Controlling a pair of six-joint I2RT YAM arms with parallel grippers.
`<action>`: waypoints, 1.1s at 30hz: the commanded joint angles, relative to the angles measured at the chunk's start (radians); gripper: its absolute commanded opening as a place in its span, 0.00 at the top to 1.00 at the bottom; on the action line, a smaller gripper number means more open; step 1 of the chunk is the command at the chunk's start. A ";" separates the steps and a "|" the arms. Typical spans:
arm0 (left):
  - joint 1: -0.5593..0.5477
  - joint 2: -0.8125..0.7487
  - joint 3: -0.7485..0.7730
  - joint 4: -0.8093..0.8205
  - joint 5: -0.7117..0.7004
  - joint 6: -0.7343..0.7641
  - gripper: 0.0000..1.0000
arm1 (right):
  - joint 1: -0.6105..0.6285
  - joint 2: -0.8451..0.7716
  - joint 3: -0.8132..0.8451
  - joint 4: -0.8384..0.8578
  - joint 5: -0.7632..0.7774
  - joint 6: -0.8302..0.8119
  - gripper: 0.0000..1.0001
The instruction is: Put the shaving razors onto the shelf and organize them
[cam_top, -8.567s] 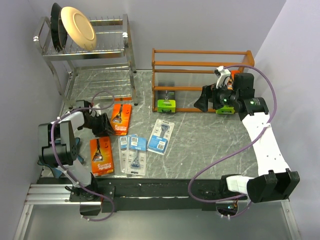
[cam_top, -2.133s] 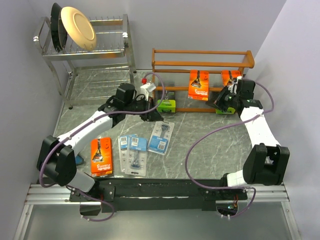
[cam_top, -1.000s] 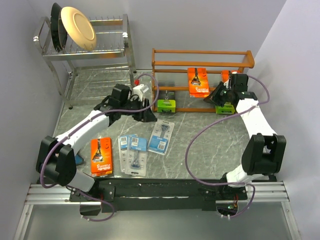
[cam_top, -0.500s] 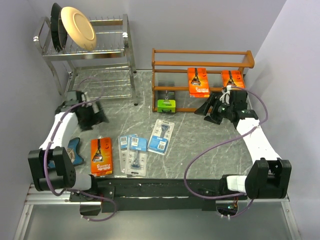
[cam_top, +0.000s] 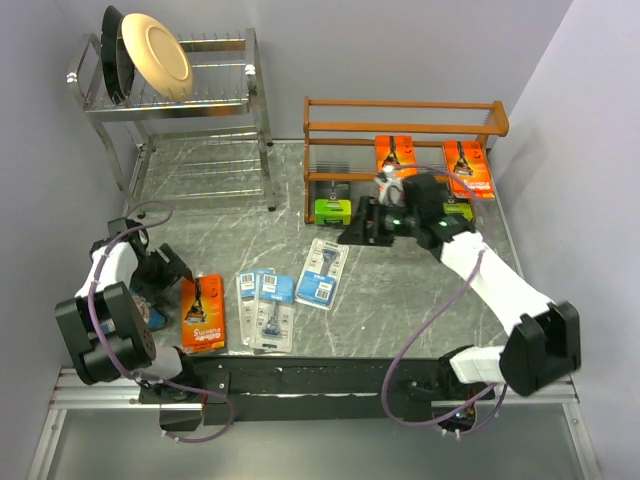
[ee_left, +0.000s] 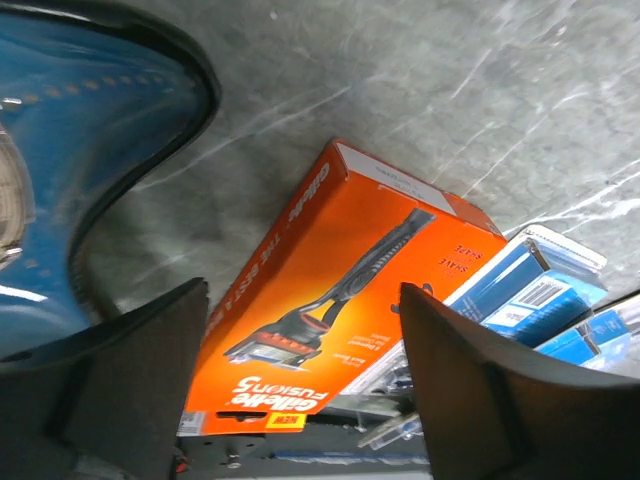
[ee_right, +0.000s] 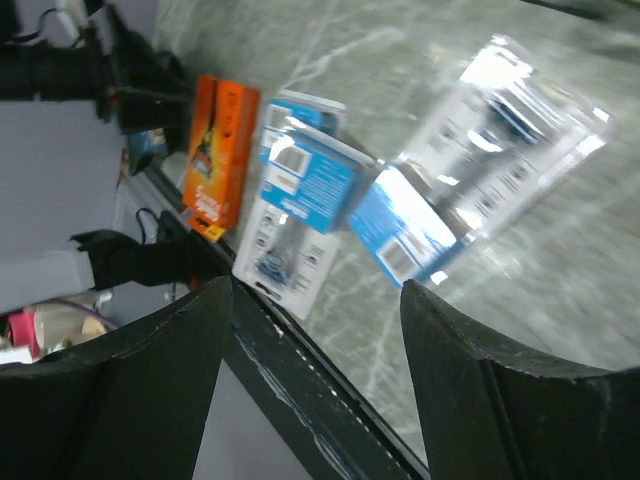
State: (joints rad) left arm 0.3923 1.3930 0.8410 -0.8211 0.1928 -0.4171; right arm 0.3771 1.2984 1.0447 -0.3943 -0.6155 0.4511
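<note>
Three orange packs (cam_top: 397, 157) (cam_top: 467, 166) (cam_top: 203, 312) are showing: two are standing upright in the right half of the reddish wooden shelf (cam_top: 400, 103), and one is lying flat on the table (cam_top: 400, 300) at the near left. Three blister cards (cam_top: 322, 272) (cam_top: 276, 305) (cam_top: 248, 300), blue and clear, are lying mid-table, two of them overlapping. Two green boxes (cam_top: 333, 210) (cam_top: 458, 210) are sitting at the shelf's bottom tier. The left gripper (cam_top: 172, 275) is hovering over the flat orange pack with its fingers spread and empty, having dropped closer within the last half second. The right gripper (cam_top: 352, 230), also spread and empty, is hanging before the shelf's middle, having swung left from the right end.
</note>
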 commanded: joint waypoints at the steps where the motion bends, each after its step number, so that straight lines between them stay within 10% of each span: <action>1: 0.003 0.050 -0.017 0.048 0.069 -0.026 0.26 | 0.100 0.140 0.127 0.107 -0.043 0.034 0.26; 21: 0.005 0.231 -0.072 0.175 0.245 -0.104 0.96 | 0.494 0.628 0.444 0.296 -0.200 0.120 0.24; 33: 0.014 0.225 -0.072 0.218 0.249 -0.109 0.99 | 0.522 0.673 0.302 0.112 -0.147 0.155 0.41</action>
State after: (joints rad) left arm 0.4175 1.5974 0.7937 -0.7025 0.5011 -0.5179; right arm 0.9211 2.0163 1.4387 -0.1917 -0.7761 0.5915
